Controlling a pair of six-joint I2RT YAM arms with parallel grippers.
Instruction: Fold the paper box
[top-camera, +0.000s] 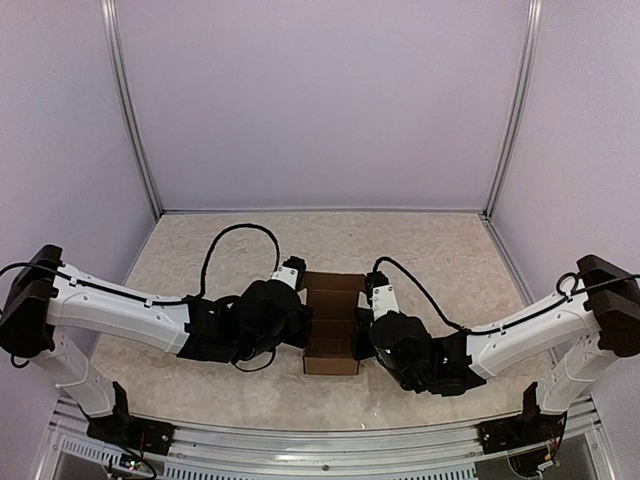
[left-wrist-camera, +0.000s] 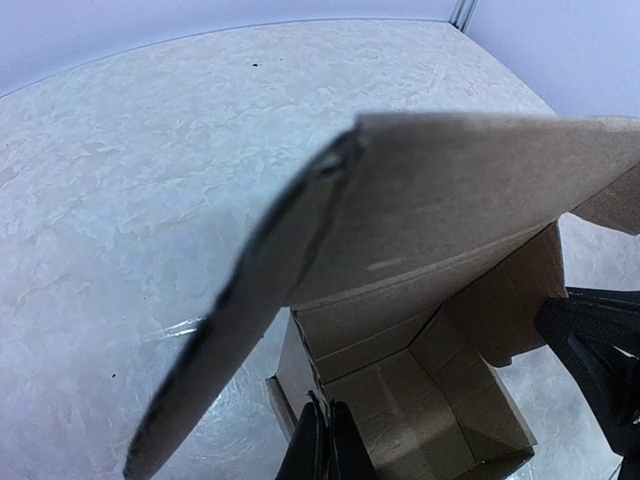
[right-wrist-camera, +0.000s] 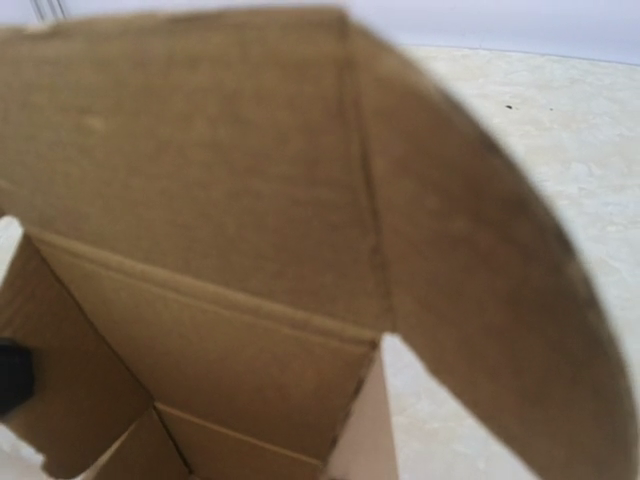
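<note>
Brown cardboard box (top-camera: 332, 328), half-formed with flaps raised, sat on the worktop (top-camera: 190, 250) between the left end effector (left-wrist-camera: 322, 442) and right end effector (top-camera: 378, 291), both clenched shut against its side walls; it looked light, stiff yet easily creased, best pinched near a flap's free edge.
</note>
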